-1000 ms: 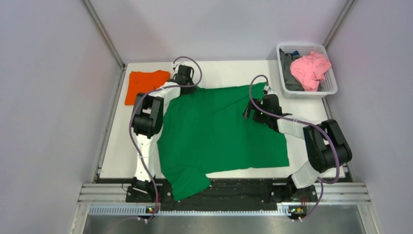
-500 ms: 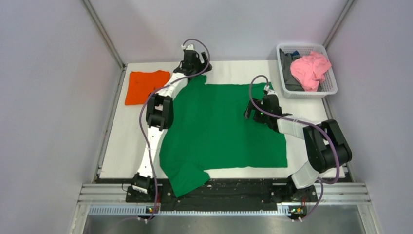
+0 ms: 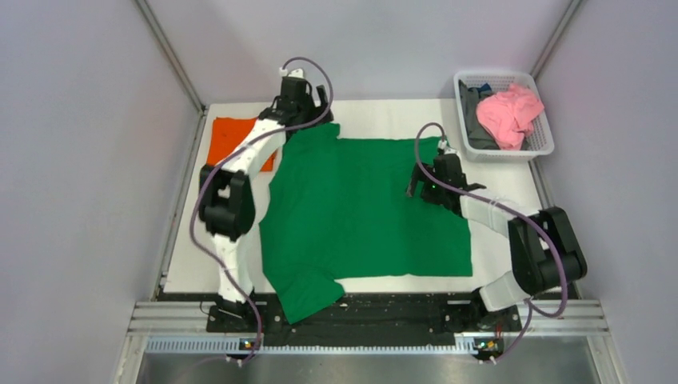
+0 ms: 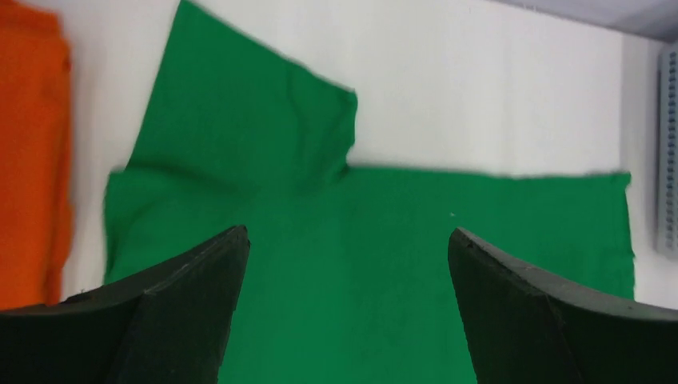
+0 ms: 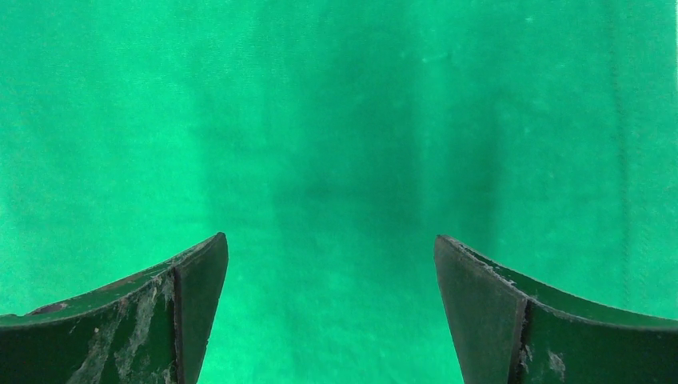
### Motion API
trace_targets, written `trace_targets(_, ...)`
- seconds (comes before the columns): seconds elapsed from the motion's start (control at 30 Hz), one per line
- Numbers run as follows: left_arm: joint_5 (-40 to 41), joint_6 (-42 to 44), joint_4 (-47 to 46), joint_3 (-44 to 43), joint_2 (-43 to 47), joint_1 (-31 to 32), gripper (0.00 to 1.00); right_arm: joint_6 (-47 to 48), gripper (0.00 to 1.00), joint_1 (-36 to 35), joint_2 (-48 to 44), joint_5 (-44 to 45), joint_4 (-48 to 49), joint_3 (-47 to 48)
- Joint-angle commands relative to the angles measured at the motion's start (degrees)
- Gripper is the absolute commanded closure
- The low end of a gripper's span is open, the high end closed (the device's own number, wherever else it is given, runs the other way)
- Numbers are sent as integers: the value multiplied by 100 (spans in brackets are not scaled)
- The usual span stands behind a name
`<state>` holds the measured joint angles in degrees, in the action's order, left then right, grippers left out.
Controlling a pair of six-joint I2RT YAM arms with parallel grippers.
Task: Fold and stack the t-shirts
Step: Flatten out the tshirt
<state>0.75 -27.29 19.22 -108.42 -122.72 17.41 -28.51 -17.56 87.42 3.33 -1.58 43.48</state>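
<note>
Hovering over green tee (image 3: 360, 216), L jaws & R jaws gaping wide, gripping nothing; covering part of orange tee (image 3: 224, 132) w/ L arm (image 3: 256, 148); basket (image 3: 504, 154) far R. Shifting L wrist leftward vs 0.5 s ago.

left arm (image 3: 254, 148) and right arm (image 3: 489, 210): white tubular links joined by bulky black joint housings, black again at the wrist. a thin grey-purple cable (image 3: 306, 58) runs along each arm in loose loops. left gripper (image 4: 348, 230): two matte black wedge-shaped fingers (image 4: 172, 320) with bevelled inner edges. right gripper (image 5: 329, 237): like dark wedge fingers (image 5: 136, 328), their faces scuffed with pale scratches and tinged green.
</note>
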Motion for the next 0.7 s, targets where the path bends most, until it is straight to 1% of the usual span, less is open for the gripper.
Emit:
trace_targets(0.0, 752, 26, 120, 1969, 2263, 292, 1, -38, 1, 7, -804, 415, -603, 150)
trace_targets(0.07, 904, -188, 53, 3212, 3201, 409, 1, -162, 1, 11, -1194, 644, -811, 1)
trace_targets(0.1, 873, -352, 46, 3685, 3567, 438, 1, -235, 1, 14, -1364, 718, -878, -98)
trace_targets(0.17, 777, -601, -267, 4511, 4143, 452, 1, -346, 1, 44, -1648, 778, -985, -309)
trace_targets(0.23, 675, -612, -501, 5045, 4420, 452, 1, -351, 1, 73, -1872, 707, -1034, -476)
trace_targets(0.3, 739, -626, -273, 5145, 4431, 451, 1, -353, 1, 101, -2034, 664, -1072, -618)
trace_targets(0.4, 798, -714, 66, 5053, 4215, 455, 1, -329, 1, 115, -2049, 333, -884, -748)
trace_targets(0.5, 820, -831, 66, 4914, 3821, 456, 1, -250, 2, 113, -1810, 7, -766, -745)
trace_targets(0.6, 781, -931, -79, 4818, 3326, 453, 1, -234, 2, 117, -1527, 130, -705, -740)
trace_targets(0.67, 959, -1001, -294, 4789, 3013, 447, 1, -227, 2, 115, -1324, 313, -660, -747)
